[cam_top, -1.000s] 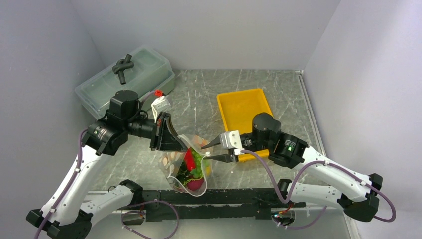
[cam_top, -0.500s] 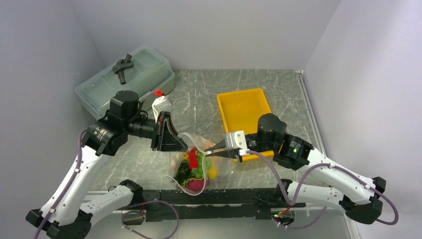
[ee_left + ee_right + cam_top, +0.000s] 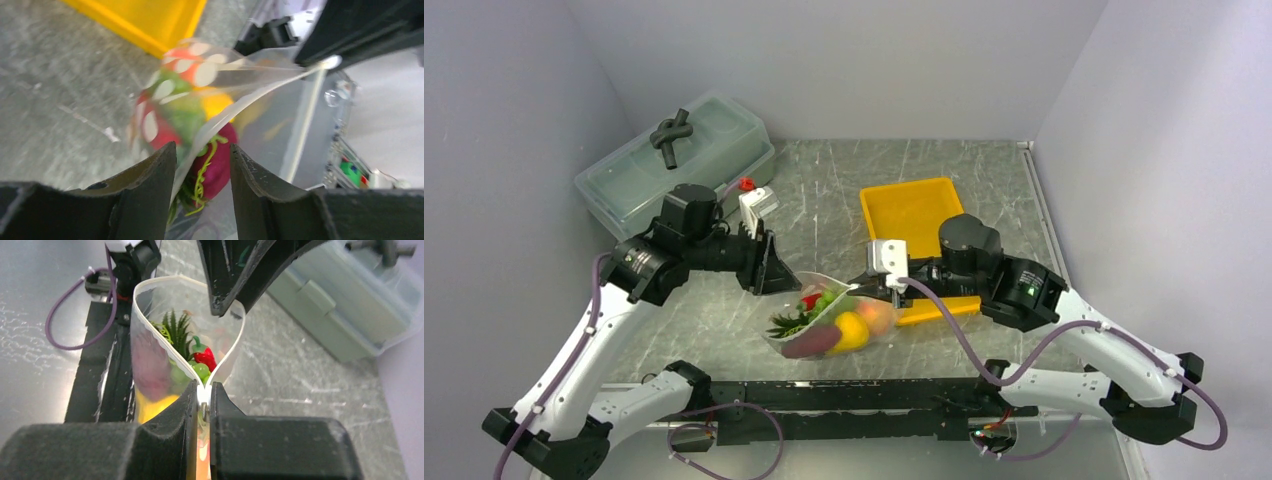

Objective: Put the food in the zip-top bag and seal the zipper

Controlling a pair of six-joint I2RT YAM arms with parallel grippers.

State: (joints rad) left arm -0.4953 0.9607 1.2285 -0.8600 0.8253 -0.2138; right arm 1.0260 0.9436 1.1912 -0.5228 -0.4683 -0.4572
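The clear dotted zip-top bag (image 3: pixel 829 322) hangs tilted between my grippers, low over the table. Inside it are the food pieces: red chili (image 3: pixel 205 356), green grapes (image 3: pixel 200 371), pineapple crown (image 3: pixel 175 330), yellow fruit (image 3: pixel 851 328), peach (image 3: pixel 876 316) and dark purple piece (image 3: pixel 809 345). The mouth gapes, and its whitish zipper (image 3: pixel 142 335) forms a loop. My right gripper (image 3: pixel 202 395) is shut on the zipper's near end; it also shows in the top view (image 3: pixel 864 287). My left gripper (image 3: pixel 202 150) is open, with the far rim of the bag passing loosely between its fingers.
The yellow tray (image 3: pixel 914 215) stands just behind the right gripper. The translucent lidded box (image 3: pixel 634 185), with a black fitting (image 3: pixel 671 130) on its lid, is at the back left. The black base rail (image 3: pixel 844 395) runs close below the bag.
The bag swung from hanging upright to lying on its side. My right gripper closed on its mouth end. My left gripper moved down and opened.
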